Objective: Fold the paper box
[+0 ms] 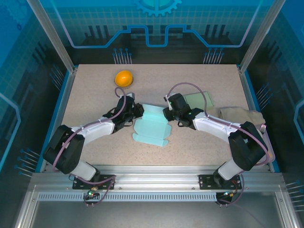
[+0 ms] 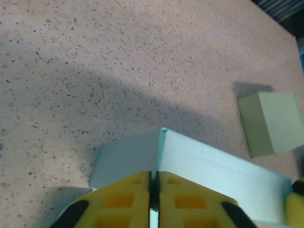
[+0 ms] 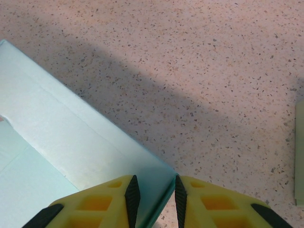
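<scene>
The light teal paper box [image 1: 151, 128] lies partly folded in the middle of the table, its flat panels spread toward the near edge. My left gripper [image 1: 138, 114] is at its left side. In the left wrist view the yellow fingers [image 2: 128, 197] are pressed together on a raised thin edge of the paper box [image 2: 213, 161], so my left gripper [image 2: 154, 192] is shut on it. My right gripper [image 1: 167, 114] is at the box's right side. Its jaws [image 3: 153, 199] straddle the corner of a raised wall of the paper box [image 3: 71, 137], part open, with a gap between the left pad and that corner.
An orange round object [image 1: 124, 78] sits at the back left. A pale green small box [image 1: 200, 100] lies behind the right arm and shows as the pale green box [image 2: 270, 122] in the left wrist view. A beige cloth [image 1: 240, 116] is bunched at the right edge.
</scene>
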Action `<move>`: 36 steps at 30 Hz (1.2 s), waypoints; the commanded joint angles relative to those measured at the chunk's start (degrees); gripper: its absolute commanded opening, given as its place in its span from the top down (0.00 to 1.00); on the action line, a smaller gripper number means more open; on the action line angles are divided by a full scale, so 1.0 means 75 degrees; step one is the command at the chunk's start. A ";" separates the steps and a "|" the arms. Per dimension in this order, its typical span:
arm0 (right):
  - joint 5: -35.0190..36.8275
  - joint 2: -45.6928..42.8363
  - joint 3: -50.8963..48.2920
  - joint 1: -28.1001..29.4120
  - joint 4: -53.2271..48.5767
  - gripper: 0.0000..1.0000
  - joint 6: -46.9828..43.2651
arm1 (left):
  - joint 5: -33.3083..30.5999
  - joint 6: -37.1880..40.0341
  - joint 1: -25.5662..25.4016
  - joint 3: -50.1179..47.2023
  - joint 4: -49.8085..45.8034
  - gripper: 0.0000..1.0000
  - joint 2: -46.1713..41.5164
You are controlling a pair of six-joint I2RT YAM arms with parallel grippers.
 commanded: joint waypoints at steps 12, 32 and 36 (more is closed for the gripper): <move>0.0474 0.0542 -0.0147 0.0326 -0.1040 0.70 0.0349 | -0.0455 -0.0095 -0.0073 0.0526 -0.2357 0.62 -0.0417; 0.0641 0.0372 -0.0136 0.0391 -0.1254 0.70 0.0622 | 0.0882 -0.0714 -0.0139 -0.3101 -0.1908 0.47 -0.3376; 0.0653 0.0343 -0.0104 0.0393 -0.1293 0.70 0.0598 | 0.0935 -0.0854 -0.0211 -0.3432 -0.1181 0.47 -0.3272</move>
